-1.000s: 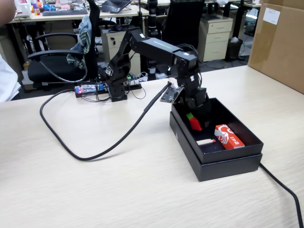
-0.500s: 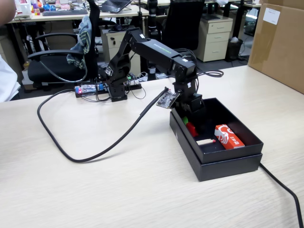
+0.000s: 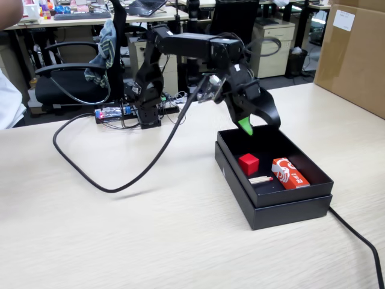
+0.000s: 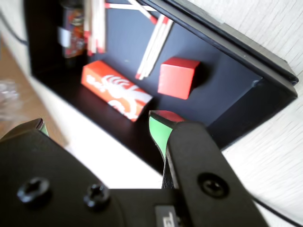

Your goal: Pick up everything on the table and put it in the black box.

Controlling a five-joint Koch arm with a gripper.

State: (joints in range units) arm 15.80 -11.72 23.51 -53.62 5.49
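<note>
Gripper point(image 3: 260, 123) had risen out of the black box point(image 3: 289, 208), jaws apart and empty, I saw; one red cube point(image 3: 248, 164) now lay inside beside one orange-red packet point(image 3: 290, 173).

No text can be read; the orange-red packet point(image 3: 290, 173) bears white print too blurred to make out.

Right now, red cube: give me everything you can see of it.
The red cube is small, plain, solid red and matte, with crisp edges. It rests flat on the floor of the black box, toward the wall nearest the arm's base, apart from the orange-red packet. In the wrist view the pale sticks reach right up beside it. The hand hangs open above it, not touching.
</note>
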